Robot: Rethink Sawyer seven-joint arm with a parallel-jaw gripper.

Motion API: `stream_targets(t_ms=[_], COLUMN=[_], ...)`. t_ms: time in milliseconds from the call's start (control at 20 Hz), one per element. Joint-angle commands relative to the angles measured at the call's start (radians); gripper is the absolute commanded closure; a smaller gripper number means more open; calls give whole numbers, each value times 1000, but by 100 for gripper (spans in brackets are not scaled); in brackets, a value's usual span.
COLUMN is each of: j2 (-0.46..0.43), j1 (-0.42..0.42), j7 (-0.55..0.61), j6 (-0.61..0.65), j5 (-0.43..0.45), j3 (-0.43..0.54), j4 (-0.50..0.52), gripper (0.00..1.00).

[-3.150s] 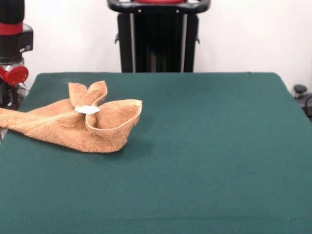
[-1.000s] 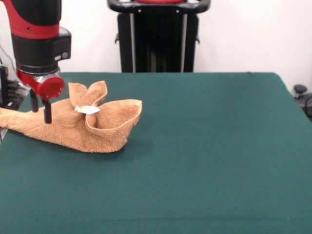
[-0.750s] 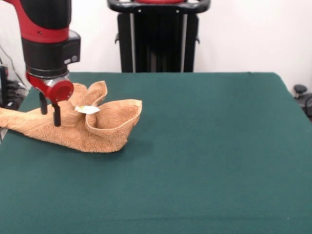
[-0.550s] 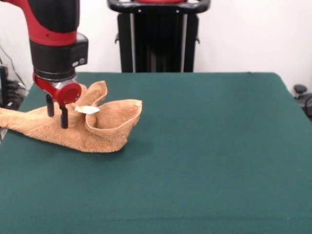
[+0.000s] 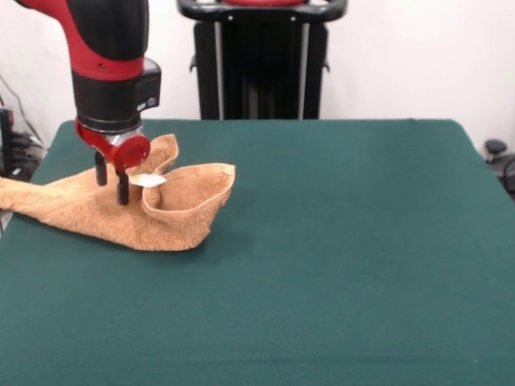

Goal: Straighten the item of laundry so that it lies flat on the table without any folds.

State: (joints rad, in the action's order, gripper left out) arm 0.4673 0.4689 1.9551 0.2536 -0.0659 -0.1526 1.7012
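Orange-tan terry towel (image 5: 121,211) is lying bunched at the green table's (image 5: 338,241) nine-o'clock edge, its long axis running nine to three, while the gripper (image 5: 111,183) is hanging empty, fingers parted, over its middle, the curled-up end lying toward three o'clock.

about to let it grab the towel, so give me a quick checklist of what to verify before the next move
1. Orange-tan terry-cloth towel lying flat: not ok, one end curls up into an open pocket.
2. Red and black gripper over the towel: ok, above its bunched middle.
3. Gripper open: ok, two black fingers stand apart.
4. Fingers touching cloth: cannot tell.
5. Towel fully on the dark green felt table: not ok, one end reaches the table's side edge.
6. Room to spread: ok, bare green beside the towel.
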Motion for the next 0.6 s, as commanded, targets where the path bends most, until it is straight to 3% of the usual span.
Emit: stream_targets(t_ms=[50,600], j2=[-22,-9], j1=[-10,34], j7=[173,138], j6=[-47,-92], j5=[11,38], j3=[25,42], j4=[155,222], gripper=[0,0])
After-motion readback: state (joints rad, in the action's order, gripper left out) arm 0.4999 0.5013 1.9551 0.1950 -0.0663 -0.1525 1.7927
